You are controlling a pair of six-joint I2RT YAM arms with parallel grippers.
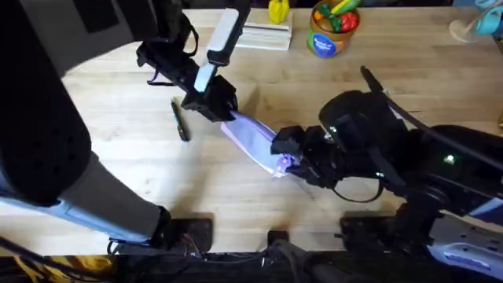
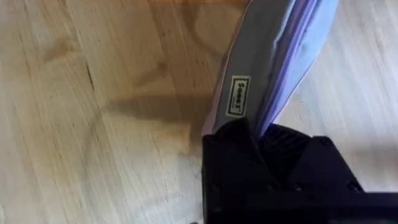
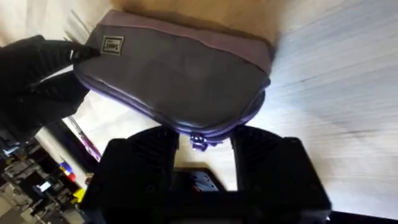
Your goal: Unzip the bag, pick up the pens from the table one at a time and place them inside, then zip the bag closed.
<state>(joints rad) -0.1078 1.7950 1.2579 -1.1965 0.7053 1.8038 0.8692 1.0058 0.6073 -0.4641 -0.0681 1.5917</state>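
The lavender bag (image 1: 250, 135) is held slanted above the middle of the table (image 1: 409, 71). My left gripper (image 1: 214, 104) is shut on its far-left end, beside the small label (image 2: 237, 94); the wrist view shows the fabric (image 2: 273, 56) running out of the black fingers (image 2: 236, 155). My right gripper (image 1: 287, 157) is at the near-right end, open, its fingers (image 3: 267, 165) either side of the zipper pull (image 3: 199, 142). The bag (image 3: 180, 74) looks zipped shut there. One dark pen (image 1: 181, 123) lies on the wood just left of the bag.
At the table's far edge stand a brown tub of toy food (image 1: 330, 33), a flat white packet (image 1: 266, 35) and a yellow object (image 1: 277, 9). A pale blue item (image 1: 478, 25) sits at the far right corner. The left arm (image 1: 47, 149) looms large at left.
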